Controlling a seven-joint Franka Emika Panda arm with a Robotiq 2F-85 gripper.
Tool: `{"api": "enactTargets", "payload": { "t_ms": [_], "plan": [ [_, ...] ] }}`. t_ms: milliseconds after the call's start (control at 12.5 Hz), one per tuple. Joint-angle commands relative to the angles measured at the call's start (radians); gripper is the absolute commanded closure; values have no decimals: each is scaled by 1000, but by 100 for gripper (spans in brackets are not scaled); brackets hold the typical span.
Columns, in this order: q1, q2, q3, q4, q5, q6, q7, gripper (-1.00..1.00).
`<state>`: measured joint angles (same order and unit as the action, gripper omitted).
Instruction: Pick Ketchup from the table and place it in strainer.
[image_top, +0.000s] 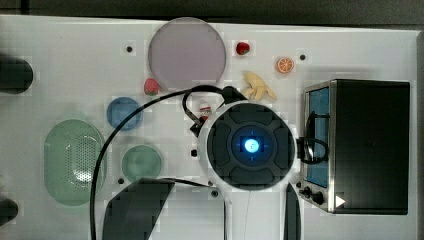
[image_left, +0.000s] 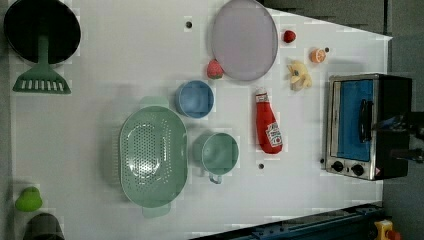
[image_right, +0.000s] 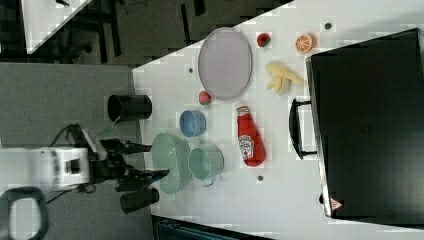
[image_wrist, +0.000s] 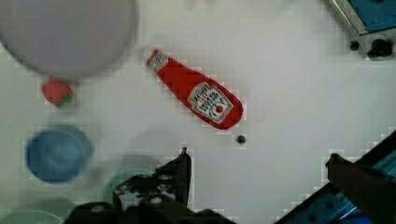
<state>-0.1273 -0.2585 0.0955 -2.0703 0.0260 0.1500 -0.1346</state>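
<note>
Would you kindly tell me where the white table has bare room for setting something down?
In the left view, a broad bare patch lies between the green spatula and the pale green oval strainer. It is crowded around the red ketchup bottle, blue bowl and green cup.

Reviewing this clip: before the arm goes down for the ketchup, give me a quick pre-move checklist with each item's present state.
1. Gripper open: ok, the jaws stand wide apart in the wrist view.
2. Gripper empty: ok, nothing between the fingers.
3. Ketchup reachable: ok, it lies flat on the table, apart from the green cup and the plate.
4. Gripper lined up over the bottle: not ok, in the wrist view the bottle lies off to one side of the gap between the fingers.
5. Strainer free to receive: ok, it stands empty.
6. Bottle cap shut: cannot tell.
</note>
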Motion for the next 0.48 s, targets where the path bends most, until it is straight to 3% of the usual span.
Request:
{"api": "enactTargets", "payload": {
  "t_ms": [80,480],
  "plan": [
    [-7,39,7,-93,4,82,-282,-100],
    [-6,47,38,-296,4,320,-665,-100]
  ]
}}
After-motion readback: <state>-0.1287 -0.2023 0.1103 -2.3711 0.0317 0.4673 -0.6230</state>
